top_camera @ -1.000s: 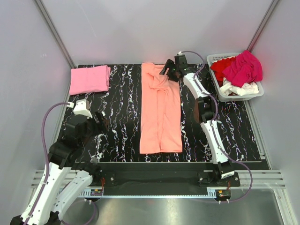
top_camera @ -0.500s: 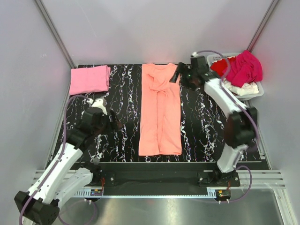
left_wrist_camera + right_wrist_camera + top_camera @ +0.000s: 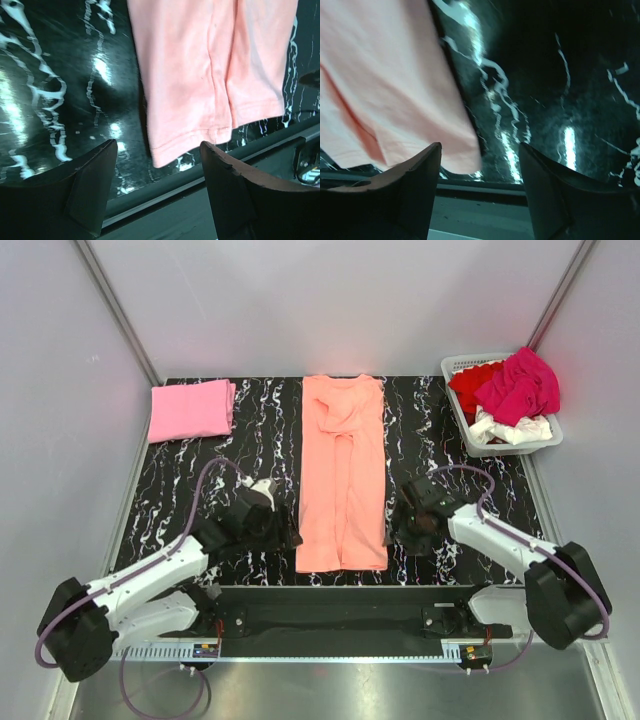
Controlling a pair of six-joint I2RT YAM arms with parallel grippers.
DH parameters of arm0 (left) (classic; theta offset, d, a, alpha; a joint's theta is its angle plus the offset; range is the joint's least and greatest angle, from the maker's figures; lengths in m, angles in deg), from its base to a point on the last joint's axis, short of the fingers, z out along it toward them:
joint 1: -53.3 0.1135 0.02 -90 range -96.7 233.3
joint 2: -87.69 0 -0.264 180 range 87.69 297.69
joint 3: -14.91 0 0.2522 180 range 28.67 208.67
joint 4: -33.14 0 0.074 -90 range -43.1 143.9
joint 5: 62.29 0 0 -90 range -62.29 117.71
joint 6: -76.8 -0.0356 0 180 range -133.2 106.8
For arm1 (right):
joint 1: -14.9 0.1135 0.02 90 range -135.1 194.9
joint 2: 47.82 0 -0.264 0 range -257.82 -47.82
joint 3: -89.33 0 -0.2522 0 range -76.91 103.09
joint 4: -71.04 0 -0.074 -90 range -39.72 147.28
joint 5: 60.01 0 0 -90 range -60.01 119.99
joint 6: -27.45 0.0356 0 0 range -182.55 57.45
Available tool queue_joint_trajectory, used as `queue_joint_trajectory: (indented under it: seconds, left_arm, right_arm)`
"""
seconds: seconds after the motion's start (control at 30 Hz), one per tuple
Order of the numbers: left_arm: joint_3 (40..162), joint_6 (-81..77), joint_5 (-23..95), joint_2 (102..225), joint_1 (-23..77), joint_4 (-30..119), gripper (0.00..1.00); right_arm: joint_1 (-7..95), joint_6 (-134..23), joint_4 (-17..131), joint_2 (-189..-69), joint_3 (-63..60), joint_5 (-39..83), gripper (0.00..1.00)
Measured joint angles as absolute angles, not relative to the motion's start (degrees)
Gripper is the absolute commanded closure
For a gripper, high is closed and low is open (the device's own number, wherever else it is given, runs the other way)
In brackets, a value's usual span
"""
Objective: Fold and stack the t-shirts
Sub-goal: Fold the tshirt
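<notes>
Folded into a long strip down the middle of the black white-veined table [image 3: 250,440]: salmon-orange cotton t-shirt [image 3: 343,475], collar far. Left end effector [image 3: 157,145] spread wide, empty, at its near-left hem corner; right end effector [image 3: 480,145] likewise wide and empty beside the near-right corner. Folded light pink t-shirt [image 3: 191,409] far left. Red, magenta and white t-shirts [image 3: 515,385] heaped in white slatted plastic basket [image 3: 520,446], far right.

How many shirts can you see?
5. A salmon-orange cotton t-shirt lies flat in the middle; a folded light pink t-shirt sits far left; a red t-shirt, a magenta t-shirt and a white t-shirt are heaped in the white slatted plastic basket, which may hide more.
</notes>
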State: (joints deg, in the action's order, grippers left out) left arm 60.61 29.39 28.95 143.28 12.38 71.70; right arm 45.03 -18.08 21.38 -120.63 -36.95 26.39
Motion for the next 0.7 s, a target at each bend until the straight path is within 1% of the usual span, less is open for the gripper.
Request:
queue_joint_trajectory:
  seconds: [0.13,0.27,0.53,0.63,0.67,0.7]
  left_arm:
    - [58.91,32.97,28.86,145.66,9.05,68.31,0.29]
    - [57.03,35.94,28.07,147.17,6.63,66.28,0.3]
    - [54.86,40.21,27.04,148.28,4.22,64.59,0.31]
    - [54.25,41.39,26.74,148.31,3.61,63.59,0.31]
    - [53.95,41.89,26.61,148.33,3.33,63.32,0.32]
    - [53.58,42.39,26.54,148.33,3.04,63.04,0.32]
  right_arm:
    - [45.03,-15.52,20.64,-116.57,-41.51,23.81,0.41]
    - [45.68,-13.75,22.73,-116.72,-43.94,20.66,0.49]
    - [47.85,-13.05,24.26,-121.05,-43.79,18.94,0.53]
    - [48.24,-13.16,24.66,-122.43,-43.48,18.46,0.64]
    - [48.31,-13.25,24.85,-122.71,-43.39,18.39,0.68]
    - [48.33,-13.29,25.03,-122.91,-43.39,18.37,0.75]
